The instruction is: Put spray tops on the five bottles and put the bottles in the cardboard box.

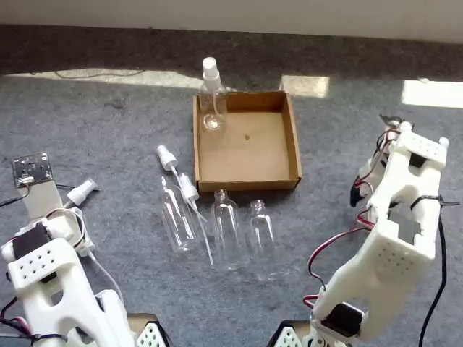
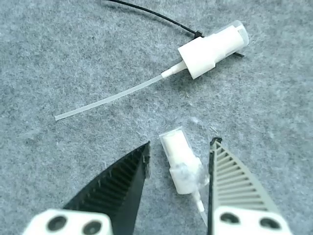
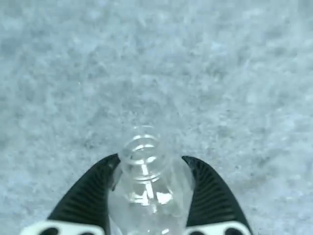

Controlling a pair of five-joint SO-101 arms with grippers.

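Straddling a loose spray top [image 2: 183, 164] lying on the grey tabletop [image 2: 73, 49], the left pincer [image 2: 181, 143] stands well open. A second spray top [image 2: 212, 49] lies near it. The right pincer [image 3: 149, 159] is clamped on an uncapped bottle [image 3: 144, 181]. The cardboard box [image 1: 295, 137] holds one capped bottle [image 1: 212, 101], upright in a corner; three more bottles [image 1: 226, 224] lie just in front of it

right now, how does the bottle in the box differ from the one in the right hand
The boxed bottle wears a white spray top; the held bottle has an open, bare neck. The boxed bottle stands upright in a corner of the cardboard box; the held bottle sits gripped in the right hand. Both are clear plastic.
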